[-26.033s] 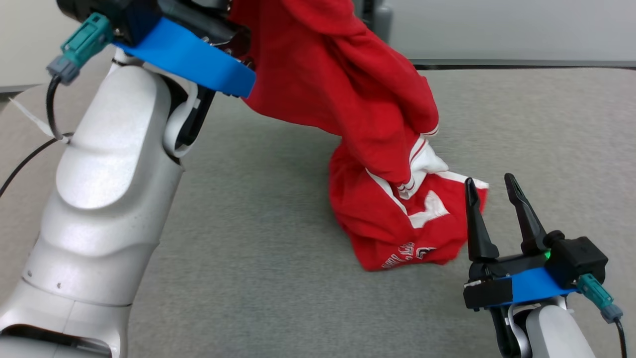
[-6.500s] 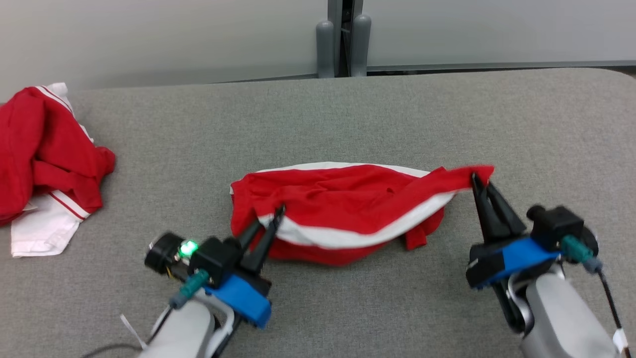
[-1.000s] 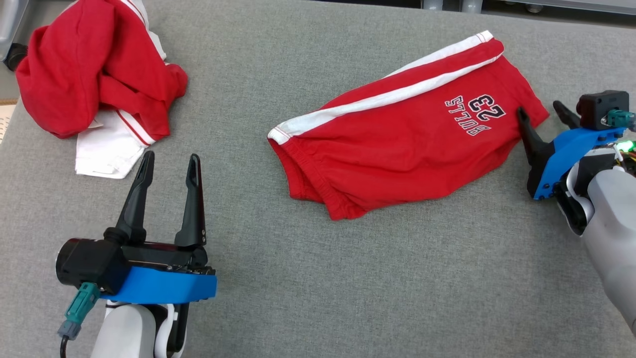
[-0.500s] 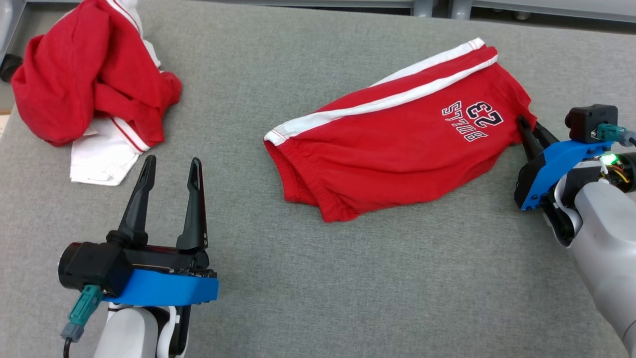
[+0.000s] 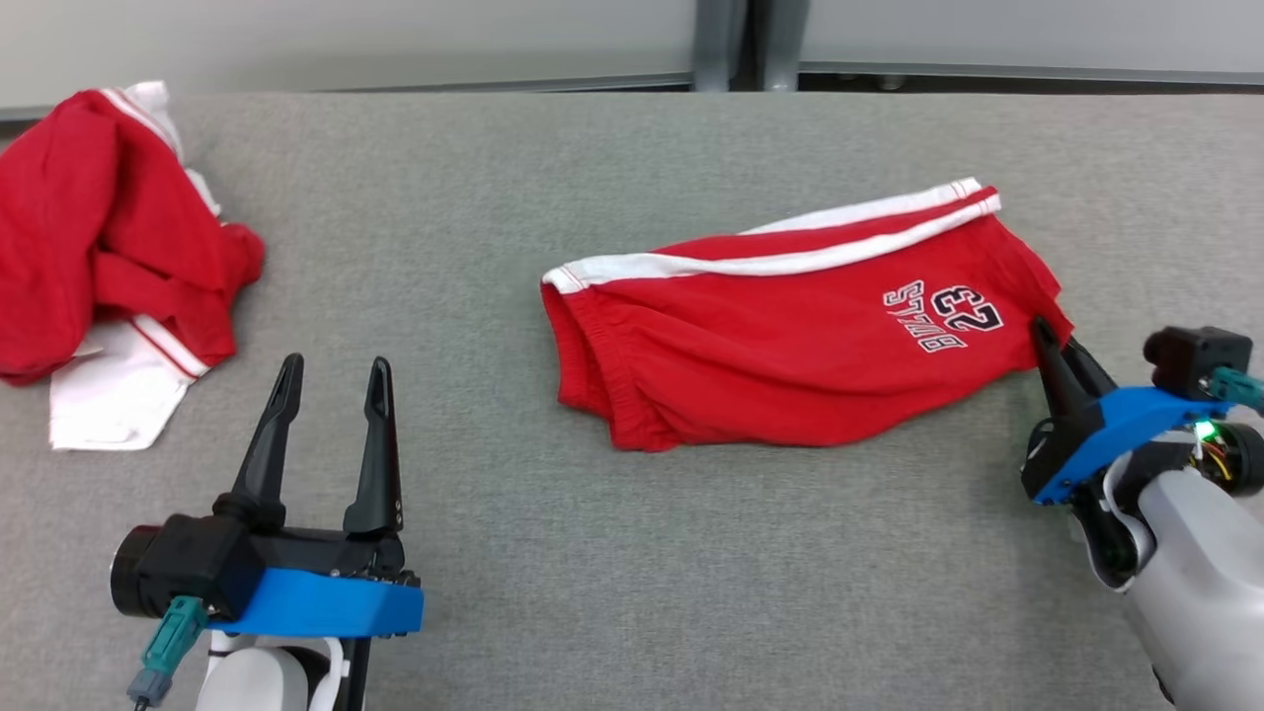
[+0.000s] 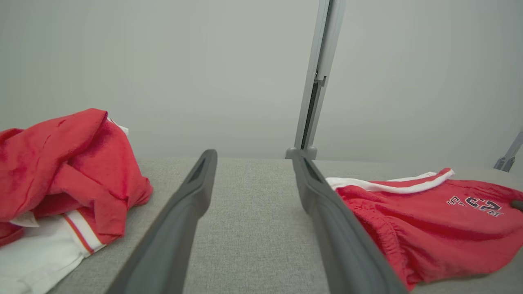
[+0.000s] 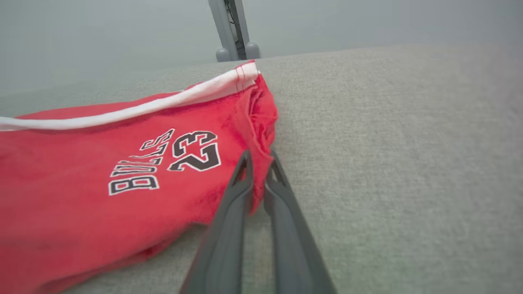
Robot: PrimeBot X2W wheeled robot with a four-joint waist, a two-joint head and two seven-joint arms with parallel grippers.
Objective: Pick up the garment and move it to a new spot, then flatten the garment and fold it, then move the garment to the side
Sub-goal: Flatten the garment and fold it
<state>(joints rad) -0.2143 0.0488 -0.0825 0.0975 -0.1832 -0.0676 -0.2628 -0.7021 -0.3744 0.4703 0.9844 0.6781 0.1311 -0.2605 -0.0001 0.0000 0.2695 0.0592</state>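
Garment [image 5: 790,346] lay flat on table [image 5: 592,592], hem corner pinched in tips of my right pincer [image 5: 1052,336], rest spread ahead-left of it; edge grip, I judged, to drag garment off to the right; left pincer [image 5: 336,363] gaped empty, garment well to its right.

The red shorts [image 6: 429,228] and the crumpled pile [image 6: 61,163] run off the left wrist view's edges.

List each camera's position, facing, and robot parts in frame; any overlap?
Head: high, looking down and forward over grey table; left end effector open, right end effector shut on red shorts.
Left wrist: low, along its fingers, toward the wall.
Right wrist: low, along its fingers, at the shorts' hem.
Shared: all three see the shorts.
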